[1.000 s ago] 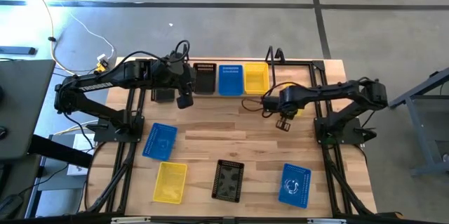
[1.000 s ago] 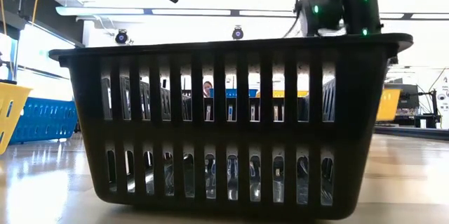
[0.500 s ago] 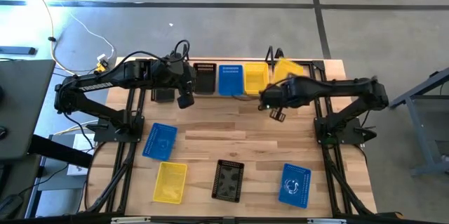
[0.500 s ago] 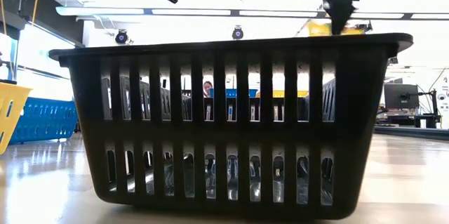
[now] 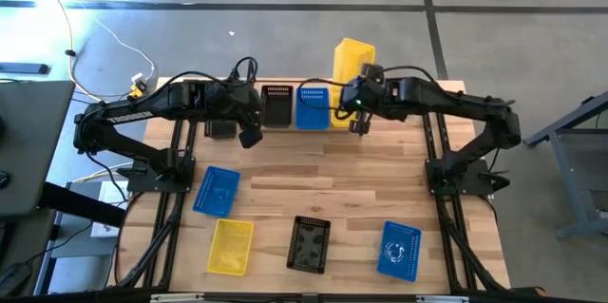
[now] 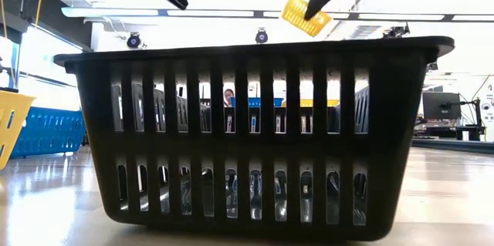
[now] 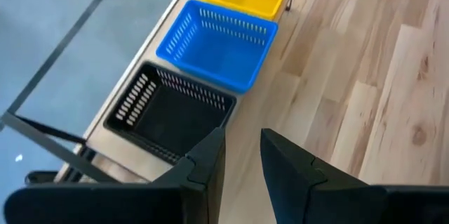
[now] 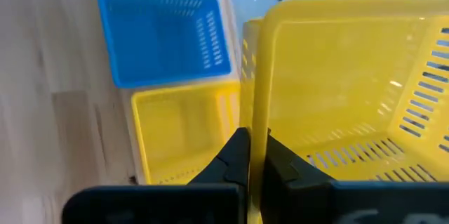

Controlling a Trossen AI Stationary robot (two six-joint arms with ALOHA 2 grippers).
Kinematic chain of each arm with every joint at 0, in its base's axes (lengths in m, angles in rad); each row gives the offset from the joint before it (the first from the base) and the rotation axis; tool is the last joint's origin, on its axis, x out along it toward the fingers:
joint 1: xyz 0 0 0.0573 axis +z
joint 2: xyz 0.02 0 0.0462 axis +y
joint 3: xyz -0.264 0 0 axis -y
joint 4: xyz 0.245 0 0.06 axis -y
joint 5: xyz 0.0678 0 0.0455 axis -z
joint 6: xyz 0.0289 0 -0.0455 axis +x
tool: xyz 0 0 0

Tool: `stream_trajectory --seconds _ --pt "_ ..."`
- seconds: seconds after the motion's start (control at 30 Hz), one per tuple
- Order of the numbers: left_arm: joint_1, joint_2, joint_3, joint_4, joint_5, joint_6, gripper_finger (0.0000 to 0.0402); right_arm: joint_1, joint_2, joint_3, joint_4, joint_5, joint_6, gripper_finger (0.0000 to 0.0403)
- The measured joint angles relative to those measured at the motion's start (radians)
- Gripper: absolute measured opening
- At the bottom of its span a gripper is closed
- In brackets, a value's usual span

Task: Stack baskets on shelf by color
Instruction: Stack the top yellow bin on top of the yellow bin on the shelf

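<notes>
Overhead: right gripper [image 5: 359, 113] has swung its yellow perforated plastic basket [image 5: 352, 56] above the yellow basket on the narrow wooden shelf [image 5: 285, 129], so stacking looks imminent. Low view: the load now hangs tilted, high above the table. Right wrist: fingers pinch its rim. Left wrist: left gripper [image 7: 242, 155], slightly parted and empty, waits near the black shelf basket [image 7: 168, 115].

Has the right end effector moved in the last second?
Yes. In the high view the right end effector, shut on a yellow basket, went from the bare tabletop toward the shelf, carrying it above the shelved yellow basket.
</notes>
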Motion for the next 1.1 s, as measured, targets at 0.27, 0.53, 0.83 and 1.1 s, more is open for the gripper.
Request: stream_trajectory --seconds 0.27,0.53,0.83,1.1 --pt "0.0 0.0 0.0 -0.067 0.0 -0.005 0.0084 -0.041 0.159 -0.002 -0.094 -0.061 0.015 0.0" --pt "0.0 0.0 0.0 -0.076 0.0 -0.005 0.0084 -0.041 0.284 -0.002 -0.134 -0.133 0.02 0.0" --pt "0.0 0.0 0.0 -0.076 0.0 0.029 0.0084 -0.075 0.308 -0.002 -0.148 -0.164 0.016 0.0" --pt "0.0 0.0 0.0 -0.097 0.001 0.023 0.0084 -0.099 0.308 -0.002 -0.155 -0.226 0.012 0.0"
